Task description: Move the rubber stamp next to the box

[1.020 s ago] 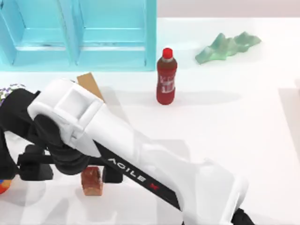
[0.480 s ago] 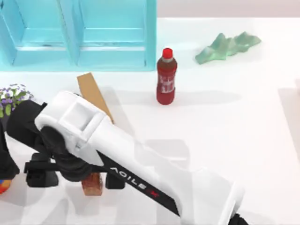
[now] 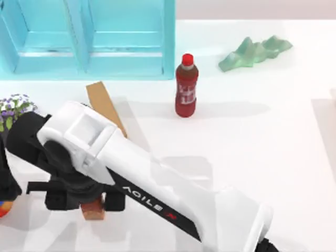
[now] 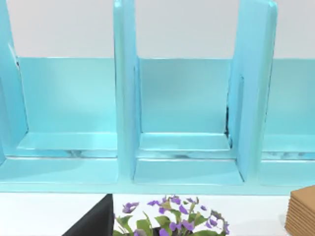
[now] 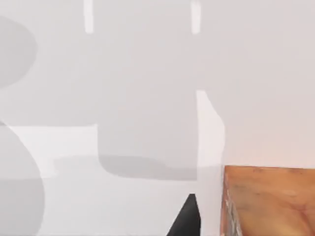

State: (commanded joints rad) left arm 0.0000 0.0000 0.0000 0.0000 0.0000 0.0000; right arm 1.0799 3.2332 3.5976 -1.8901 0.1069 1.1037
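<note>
The rubber stamp (image 3: 93,210), a small reddish-brown block, sits between the black fingers of my right gripper (image 3: 89,201) near the front left of the table. The gripper is shut on the stamp, and the white right arm reaches in from the front right. The right wrist view has the stamp (image 5: 268,201) close up beside one dark fingertip (image 5: 184,219). The box (image 3: 105,104), long and tan, lies behind the gripper in front of the shelf, its near end hidden under the arm. Its corner (image 4: 302,214) shows in the left wrist view. My left arm (image 3: 6,178) stays parked at the left edge.
A big turquoise shelf unit (image 3: 89,39) fills the back left. A dark red bottle (image 3: 186,86) stands right of it. A green crumpled object (image 3: 252,51) lies at the back right. Purple flowers (image 3: 13,107) stand at the left, and a small multicoloured object (image 3: 2,208) lies by the left edge.
The right gripper's fingers have drawn together around the stamp, and the stamp has shifted a little to the left and toward the front with them. The left arm has not moved.
</note>
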